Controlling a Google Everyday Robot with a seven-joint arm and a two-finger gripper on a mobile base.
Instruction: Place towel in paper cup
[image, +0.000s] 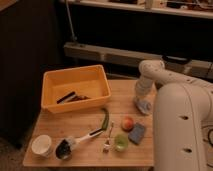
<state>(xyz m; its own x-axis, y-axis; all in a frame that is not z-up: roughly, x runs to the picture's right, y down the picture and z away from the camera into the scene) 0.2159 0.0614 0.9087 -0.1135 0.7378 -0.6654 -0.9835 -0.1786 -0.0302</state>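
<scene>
Table (85, 125) | tool (142, 103) right edge, perhaps on towel (146, 108) | sponge (136, 133) near | paper cup (41, 145) left

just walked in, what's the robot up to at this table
The robot's arm bends down at the right side of the table, its tool low near the edge. The paper cup stands at the front left corner, far from the tool. A blue pad, perhaps the sponge, lies beside an orange fruit. No towel shows in the cup.

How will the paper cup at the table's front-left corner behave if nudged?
The paper cup stands upright and looks empty, so probably light, apt to slide or tip. Its thin wall would likely crush if squeezed. The hand sits low by the table's right side, far from it.
</scene>
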